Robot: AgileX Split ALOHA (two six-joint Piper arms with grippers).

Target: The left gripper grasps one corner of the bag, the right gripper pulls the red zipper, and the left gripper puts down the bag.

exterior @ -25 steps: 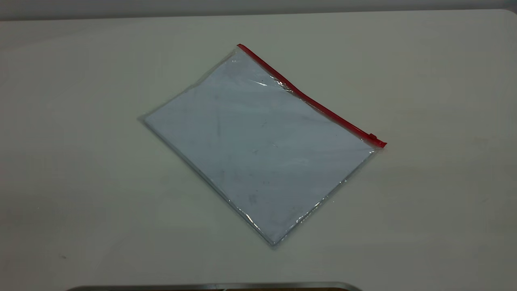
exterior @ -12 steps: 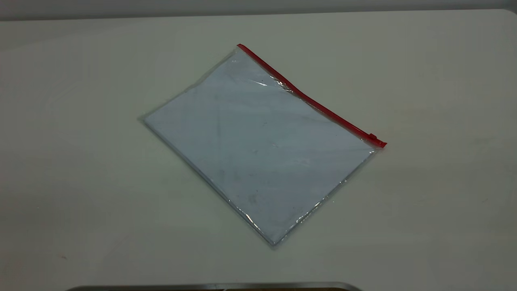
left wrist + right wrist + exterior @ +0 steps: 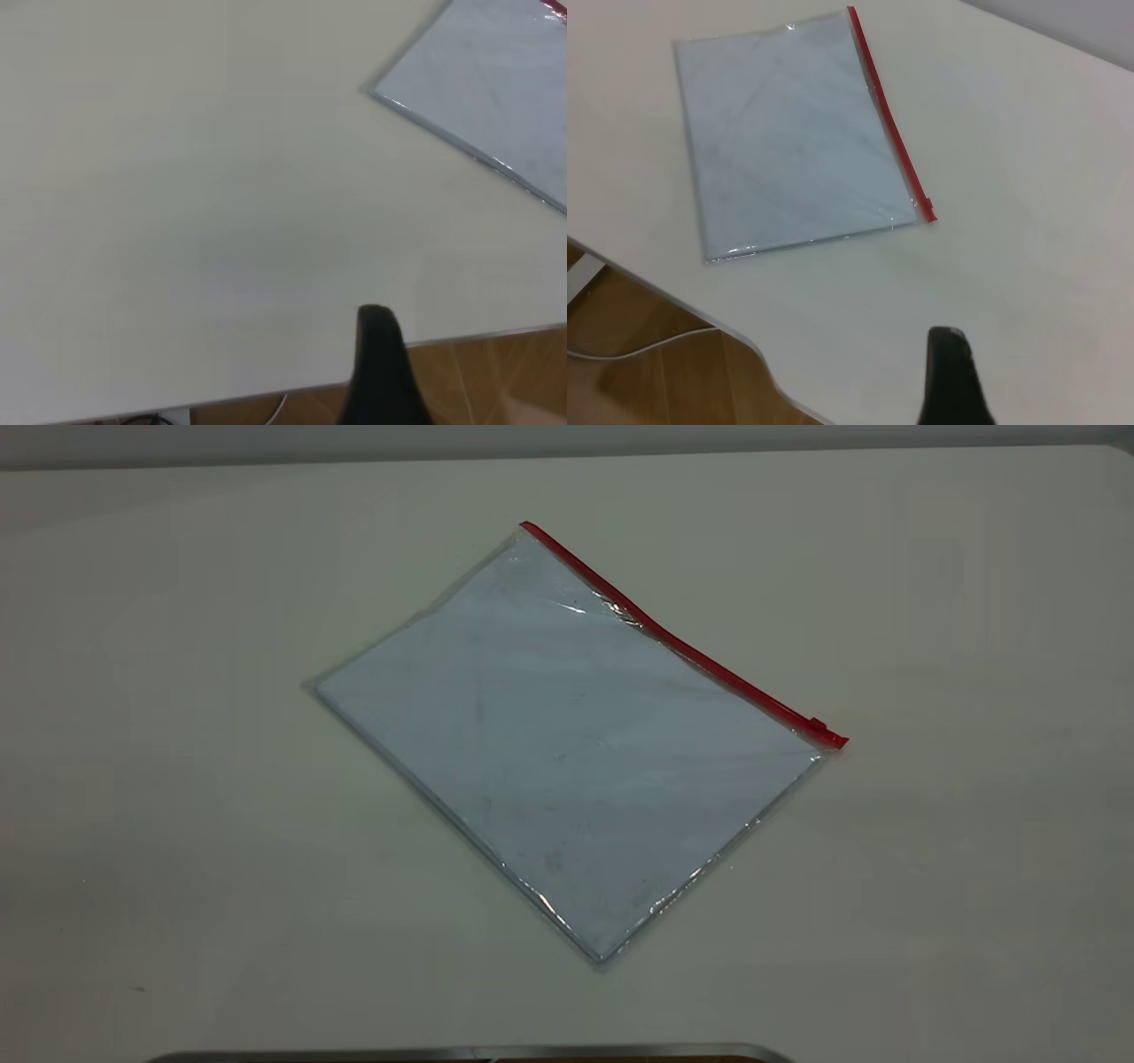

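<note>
The bag (image 3: 576, 744) lies flat on the white table (image 3: 177, 779), turned diagonally, with pale sheets showing through. The red zipper (image 3: 682, 646) runs along its far right edge, and the slider tab (image 3: 819, 729) sits at the near right end. The clear corner (image 3: 524, 533) at the strip's other end lies on the table. Neither gripper shows in the exterior view. My left gripper (image 3: 376, 329) shows only as a black tip over the table edge, far from the bag (image 3: 496, 88). My right gripper (image 3: 948, 347) hangs above bare table, short of the bag (image 3: 788, 133) and the slider (image 3: 930, 212).
A metal-rimmed edge (image 3: 469, 1052) runs along the front of the exterior view. The table's edge (image 3: 461, 336) and wooden floor (image 3: 496, 381) lie below the left gripper. A white cable (image 3: 647, 347) lies on the floor by the table's rounded corner (image 3: 757, 354).
</note>
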